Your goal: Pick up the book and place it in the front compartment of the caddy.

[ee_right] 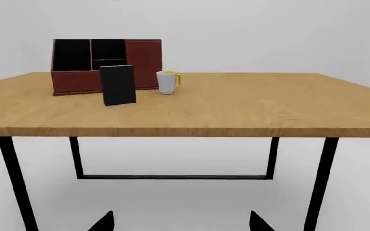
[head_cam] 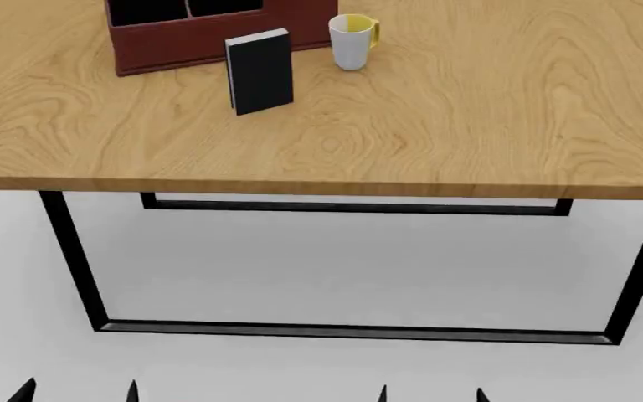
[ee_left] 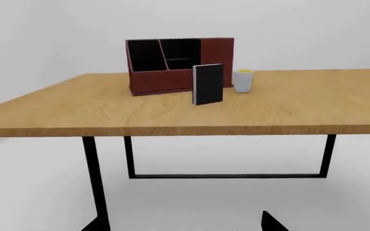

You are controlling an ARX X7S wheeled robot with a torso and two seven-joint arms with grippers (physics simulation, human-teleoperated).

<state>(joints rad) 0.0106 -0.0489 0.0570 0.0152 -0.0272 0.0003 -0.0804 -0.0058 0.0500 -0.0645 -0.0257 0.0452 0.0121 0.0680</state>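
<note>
The black book [head_cam: 260, 71] stands upright on the wooden table [head_cam: 434, 126], just in front of the reddish-brown caddy [head_cam: 177, 43] at the far left. The book [ee_left: 207, 84] and caddy [ee_left: 162, 81] also show in the left wrist view, and the book [ee_right: 118, 85] and caddy [ee_right: 75, 82] in the right wrist view. My left gripper [head_cam: 76, 394] and right gripper [head_cam: 431, 395] are open and empty, low in front of the table and far from the book. Only their black fingertips show.
A white mug with a yellow inside [head_cam: 352, 43] stands right of the book, next to the caddy's right end. The table's front edge and black metal legs [head_cam: 70, 251] lie between the grippers and the book. The floor is pale grey.
</note>
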